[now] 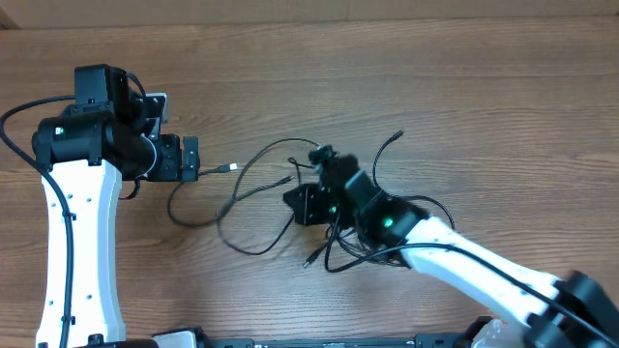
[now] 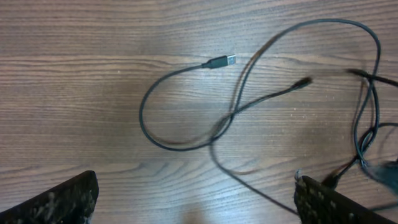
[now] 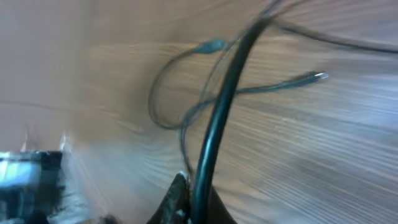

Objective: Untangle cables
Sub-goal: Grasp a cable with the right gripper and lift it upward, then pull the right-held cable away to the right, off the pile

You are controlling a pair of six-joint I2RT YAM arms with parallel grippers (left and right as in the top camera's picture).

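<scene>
Centrally on the wooden table [image 1: 464,77] the thin black cables [image 2: 176,147] lie in loose, overlapping loops between the two arms, with a denser bunch under the right arm. The left gripper [image 1: 193,159] sits just beside the left edge of the loops. In its wrist view its fingers [image 2: 68,199] are spread wide with a black cable lying on the wood below them, so it is released and touches no cord. A silvery USB plug [image 2: 224,61] ends one loop ahead of it, and a smaller dark plug [image 2: 303,81] lies nearby to the right. The right gripper [image 1: 295,201] is over the middle of the tangle. Its blurred wrist view shows it clenched on one cable strand [image 3: 221,106], which rises from between the fingertips
</scene>
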